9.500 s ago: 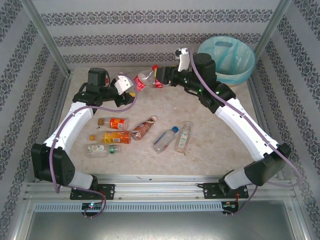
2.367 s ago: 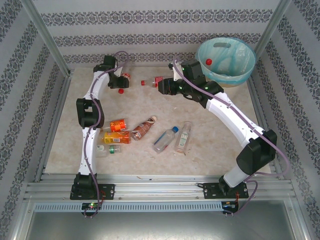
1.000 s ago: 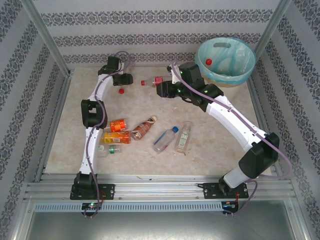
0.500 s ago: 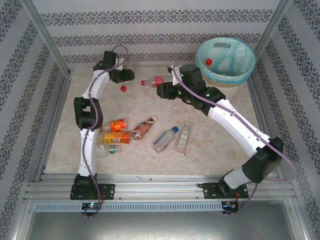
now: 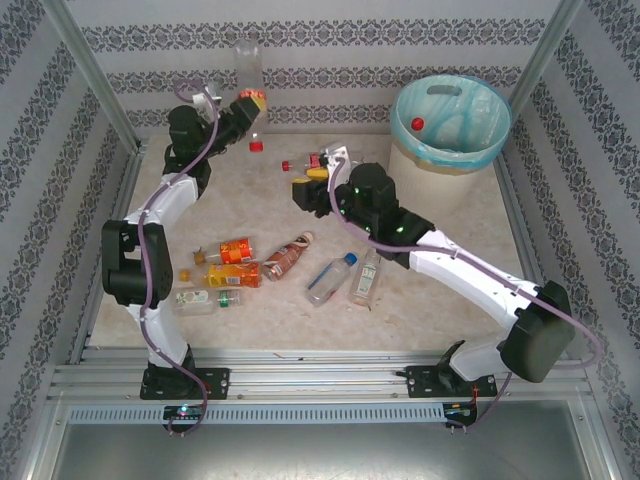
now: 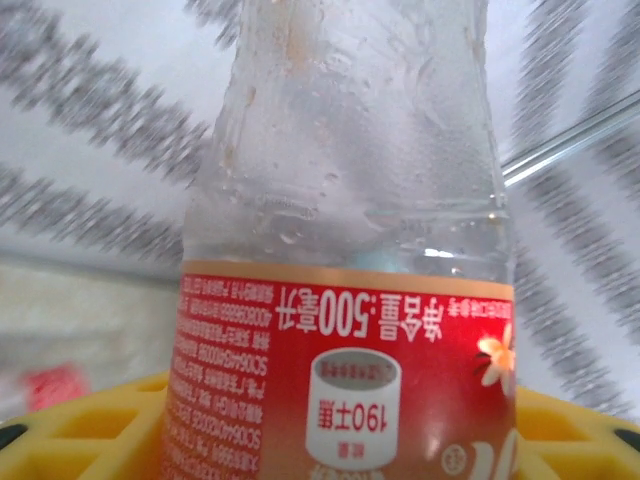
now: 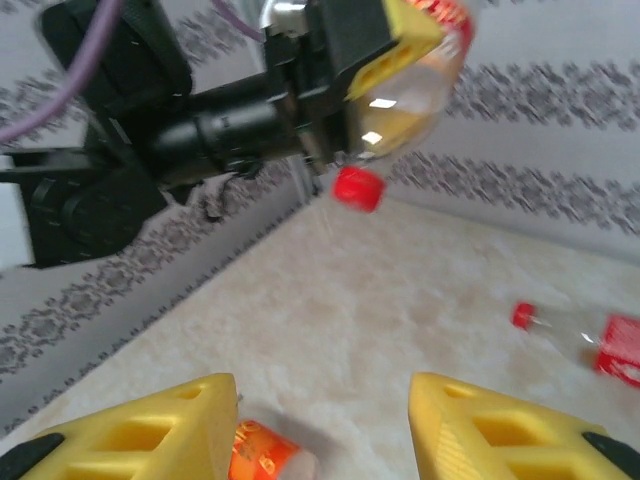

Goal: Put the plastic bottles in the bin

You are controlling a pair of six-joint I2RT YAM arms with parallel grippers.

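Observation:
My left gripper [image 5: 246, 103] is raised at the back left and shut on a clear plastic bottle [image 5: 247, 58] with a red label [image 6: 345, 390]. The bottle is held upside down, its red cap [image 5: 256, 146] hanging below. My right gripper [image 5: 308, 180] hovers open over the table's middle rear, nothing between its yellow fingers [image 7: 150, 430]. Its camera sees the left gripper's bottle [image 7: 405, 95] ahead. The bin [image 5: 450, 125], cream with a blue liner, stands at the back right; something with a red cap [image 5: 417, 123] lies inside. Another bottle [image 5: 312, 160] lies at the rear.
Several bottles lie across the middle of the table: an orange one [image 5: 235, 248], a yellow one [image 5: 232, 274], a clear one [image 5: 205, 297], a brown one [image 5: 287, 258], a blue-capped one [image 5: 330, 278] and another clear one [image 5: 367, 272]. Patterned walls enclose the table.
The left gripper has lifted its bottle off the rear table, high against the back wall. The right arm has pulled back toward the table's middle, away from the rear bottle.

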